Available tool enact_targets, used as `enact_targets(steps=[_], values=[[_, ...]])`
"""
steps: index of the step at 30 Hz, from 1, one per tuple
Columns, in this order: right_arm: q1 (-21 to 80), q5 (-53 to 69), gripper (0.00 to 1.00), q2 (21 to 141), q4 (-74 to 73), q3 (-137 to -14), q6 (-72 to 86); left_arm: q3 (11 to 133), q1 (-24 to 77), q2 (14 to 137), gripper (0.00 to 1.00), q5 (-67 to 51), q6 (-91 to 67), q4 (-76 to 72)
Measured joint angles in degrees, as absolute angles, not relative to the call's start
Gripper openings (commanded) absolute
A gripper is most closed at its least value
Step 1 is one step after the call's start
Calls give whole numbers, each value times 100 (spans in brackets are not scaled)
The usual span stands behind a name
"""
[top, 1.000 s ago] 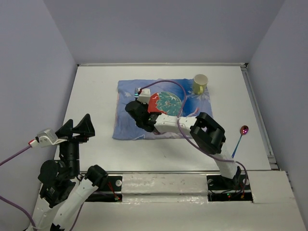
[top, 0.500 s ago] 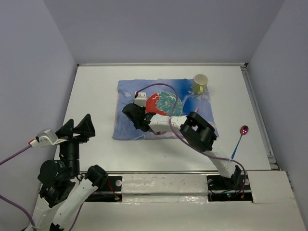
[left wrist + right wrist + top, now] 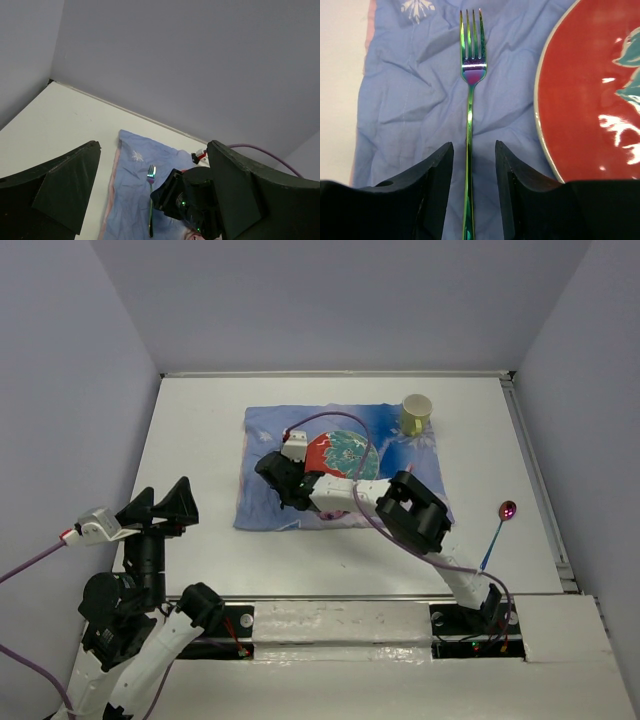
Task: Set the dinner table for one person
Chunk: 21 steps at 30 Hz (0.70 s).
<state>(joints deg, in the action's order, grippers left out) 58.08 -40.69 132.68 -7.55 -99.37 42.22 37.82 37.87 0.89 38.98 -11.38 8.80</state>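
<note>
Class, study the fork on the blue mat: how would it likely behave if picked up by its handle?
The fork looks like thin polished metal, so probably stiff, light and slippery. Lying flat on the wrinkled mat, it may bunch the cloth if pushed. Gripped low on the handle, where the right gripper straddles it, the tines might droop.
</note>
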Motion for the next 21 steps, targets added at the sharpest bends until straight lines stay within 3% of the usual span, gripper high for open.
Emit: enact_targets(steps=[5, 10, 18, 21], values=[[5791, -4147, 43, 12302, -875, -9177, 4139, 3782, 3787, 89, 99, 3833, -1138, 878], [5568, -4392, 42, 10143, -808, -7518, 4075, 3782, 3813, 86, 99, 3736, -1138, 875], [3227, -4650, 42, 5927, -1844, -4346, 4731, 3730, 4038, 64, 99, 3625, -1135, 838], [2383, -4530, 42, 4812, -2467, -3881, 4759, 3719, 4132, 60, 99, 3603, -1135, 838]])
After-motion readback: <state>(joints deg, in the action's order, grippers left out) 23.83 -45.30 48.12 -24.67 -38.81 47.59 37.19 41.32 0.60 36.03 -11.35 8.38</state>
